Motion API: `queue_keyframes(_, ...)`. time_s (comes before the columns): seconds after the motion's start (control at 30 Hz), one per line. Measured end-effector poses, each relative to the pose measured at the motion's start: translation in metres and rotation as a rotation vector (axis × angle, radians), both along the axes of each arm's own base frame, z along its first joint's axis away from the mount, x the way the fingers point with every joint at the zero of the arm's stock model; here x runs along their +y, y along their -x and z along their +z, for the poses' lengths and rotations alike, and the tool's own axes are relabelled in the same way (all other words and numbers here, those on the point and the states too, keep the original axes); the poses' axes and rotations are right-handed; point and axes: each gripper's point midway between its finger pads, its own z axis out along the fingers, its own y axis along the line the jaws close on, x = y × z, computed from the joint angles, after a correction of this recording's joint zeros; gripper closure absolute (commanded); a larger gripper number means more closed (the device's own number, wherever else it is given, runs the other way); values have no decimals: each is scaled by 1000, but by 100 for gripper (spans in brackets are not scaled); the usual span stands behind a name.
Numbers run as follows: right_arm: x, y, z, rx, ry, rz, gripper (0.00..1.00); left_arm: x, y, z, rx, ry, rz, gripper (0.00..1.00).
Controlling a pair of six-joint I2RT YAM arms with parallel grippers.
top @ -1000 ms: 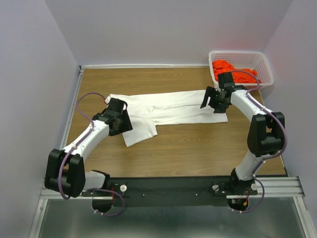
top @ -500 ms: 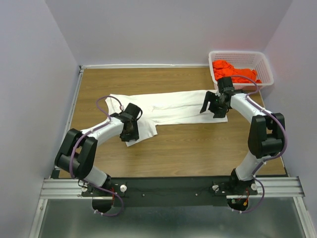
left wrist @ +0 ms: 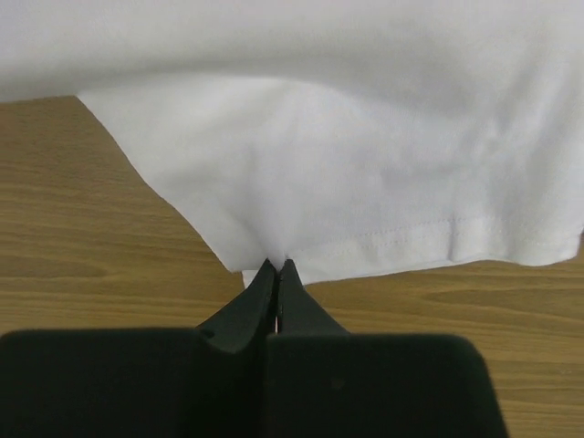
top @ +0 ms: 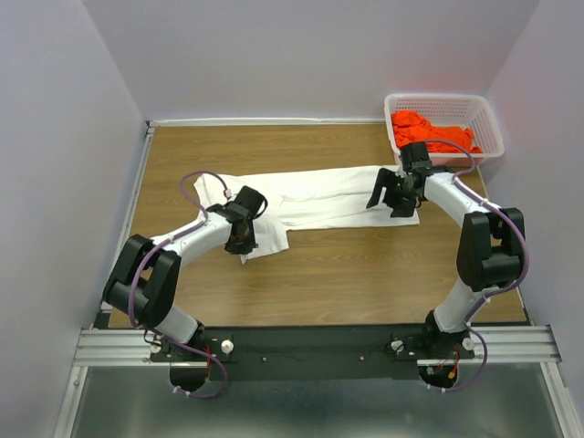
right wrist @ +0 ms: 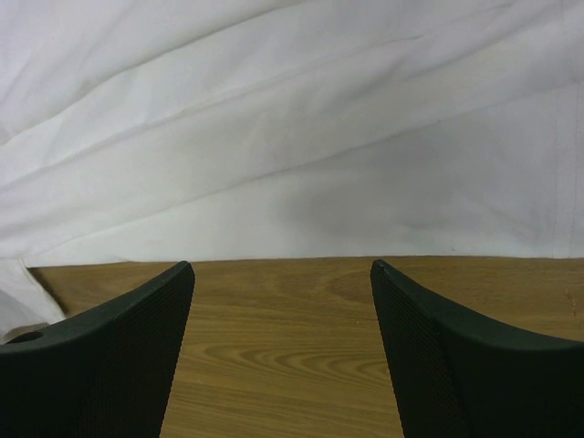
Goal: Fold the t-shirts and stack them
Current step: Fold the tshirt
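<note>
Plainly, the left gripper was clamped together on the hem of the white t-shirt at its 7 o'clock corner. The right gripper hung with jaws apart over its 3 o'clock end. The orange-red t-shirt lay bunched in the basket at the table's 1 o'clock corner.

White lattice basket (far right corner); wood-grain table
</note>
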Motion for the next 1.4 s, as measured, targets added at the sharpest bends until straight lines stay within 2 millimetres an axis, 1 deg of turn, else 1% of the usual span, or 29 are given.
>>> queue_keyframes(0.07, 0, 0, 0, -1, 0, 0, 16, -1, -8, 9, -21, -5, 2, 100)
queue_keyframes(0.13, 0, -1, 0, -3, 0, 1, 16, -4, -29, 26, -75, -6, 8, 100)
queue_keyframes(0.17, 0, -1, 0, -5, 0, 1, 16, -6, -41, 36, -105, -5, 11, 100)
queue_keyframes(0.2, 0, -1, 1, -7, -1, 1, 16, -8, -58, 48, -150, -7, 9, 100)
queue_keyframes(0.27, 0, -1, 2, -12, -1, 1, 16, -11, -81, 63, -209, 5, 19, 100)
queue_keyframes(0.3, 0, 0, 2, -13, -1, 2, 16, -9, -99, 71, -240, 2, 27, 100)
queue_keyframes(0.4, -1, 4, 2, -13, 3, 9, 17, -3, -140, 85, -300, -15, 41, 100)
queue_keyframes(0.5, -1, 5, 4, -19, 4, 15, 18, 1, -176, 89, -340, -33, 47, 100)
queue_keyframes(0.6, -1, 4, 8, -34, 3, 23, 20, 1, -210, 90, -373, -52, 38, 100)
queue_keyframes(0.8, 7, 5, 14, -57, -14, 68, 22, -6, -256, 85, -423, -59, 29, 100)
queue_keyframes(0.83, 9, 5, 14, -58, -17, 74, 23, -6, -260, 85, -428, -59, 29, 99)
queue_keyframes(0.9, 13, 5, 15, -63, -24, 87, 24, -7, -266, 80, -429, -60, 32, 94)
queue_keyframes(0.93, 14, 5, 16, -66, -28, 91, 24, -6, -267, 78, -427, -61, 34, 85)
queue_keyframes(1.0, 18, 4, 16, -72, -34, 100, 25, -3, -267, 72, -416, -68, 40, 70)
queue_keyframes(1.03, 20, 3, 18, -78, -42, 106, 25, -2, -268, 71, -415, -67, 45, 56)
queue_keyframes(1.1, 24, 1, 21, -86, -54, 117, 26, 1, -268, 70, -413, -67, 59, 40)
queue_keyframes(1.13, 26, 1, 22, -89, -58, 121, 26, 2, -269, 70, -414, -65, 68, 36)
queue_keyframes(1.2, 31, -2, 24, -99, -67, 134, 26, 4, -267, 69, -414, -66, 75, 22)
queue_keyframes(1.27, 36, -4, 24, -105, -70, 145, 26, 10, -258, 65, -403, -68, 91, 20)
queue_keyframes(1.33, 39, -4, 24, -107, -73, 153, 26, 19, -240, 63, -378, -74, 104, 20)
queue_keyframes(1.4, 41, -4, 24, -108, -74, 159, 27, 27, -224, 68, -374, -68, 123, 20)
